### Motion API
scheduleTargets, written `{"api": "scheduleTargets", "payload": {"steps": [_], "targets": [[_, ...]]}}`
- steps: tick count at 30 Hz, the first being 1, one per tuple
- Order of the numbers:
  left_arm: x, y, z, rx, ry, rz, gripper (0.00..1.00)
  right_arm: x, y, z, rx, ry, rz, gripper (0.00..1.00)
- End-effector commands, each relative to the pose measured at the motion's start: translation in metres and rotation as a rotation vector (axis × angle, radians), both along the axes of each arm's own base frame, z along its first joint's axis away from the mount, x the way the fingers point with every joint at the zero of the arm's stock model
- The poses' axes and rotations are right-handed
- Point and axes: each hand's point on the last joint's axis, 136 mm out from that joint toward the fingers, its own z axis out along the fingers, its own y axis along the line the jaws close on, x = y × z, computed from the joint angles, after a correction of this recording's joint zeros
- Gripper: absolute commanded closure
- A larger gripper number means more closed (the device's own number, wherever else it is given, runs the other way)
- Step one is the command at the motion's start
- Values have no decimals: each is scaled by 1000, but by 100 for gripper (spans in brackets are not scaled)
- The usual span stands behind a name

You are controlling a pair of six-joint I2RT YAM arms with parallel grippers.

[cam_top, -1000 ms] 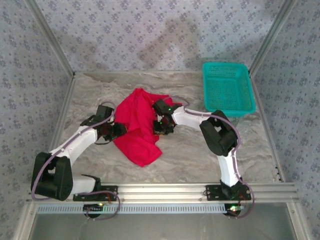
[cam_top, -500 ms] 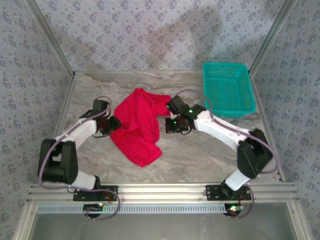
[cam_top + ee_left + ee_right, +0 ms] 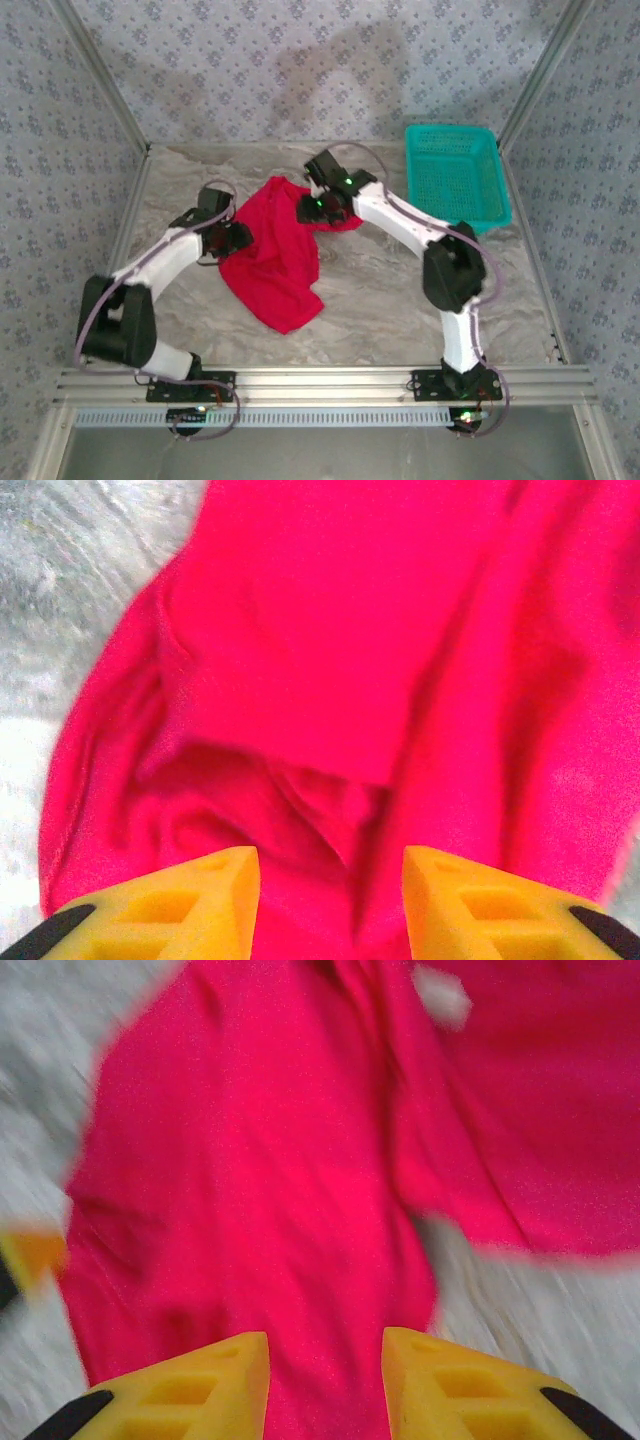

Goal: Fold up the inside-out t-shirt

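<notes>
Marbled desk (image 3: 400, 300) w/ the t-shirt (image 3: 275, 265) bunched mid-desk, long axis running far-to-near and slanting a bit right toward the bases. At its left edge, approx mid-length, sits the left tool (image 3: 234, 238); the right tool (image 3: 305, 208) is over the far end, right side. Both are part-open, fingers apart above cloth, nothing pinched afaict from the wrist views.

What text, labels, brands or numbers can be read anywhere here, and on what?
No readable text in any view.
White neck tag on the red t-shirt: blurred, any print unreadable.
Teal mesh basket: no label visible.
Wallpaper: repeated floral motifs, no words.
</notes>
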Motion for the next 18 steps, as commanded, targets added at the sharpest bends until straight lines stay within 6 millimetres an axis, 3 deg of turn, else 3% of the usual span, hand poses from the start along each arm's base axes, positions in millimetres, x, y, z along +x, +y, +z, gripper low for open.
{"api": "scheduleTargets", "payload": {"steps": [1, 5, 10, 14, 18], "targets": [[-38, -6, 0, -6, 17, 2, 58, 28, 16, -30, 11, 90, 21, 63], [-67, -41, -14, -124, 18, -48, 59, 69, 30, -58, 98, 172, -24, 62], [-81, -78, -34, -222, 31, -110, 59, 85, 7, -104, 126, 265, -120, 61], [-83, -85, -61, -209, 110, -131, 61, 60, -27, -141, 15, 328, -135, 62], [-80, -68, -80, -145, 161, -121, 61, 15, -74, -172, -156, 400, -164, 63]]}}
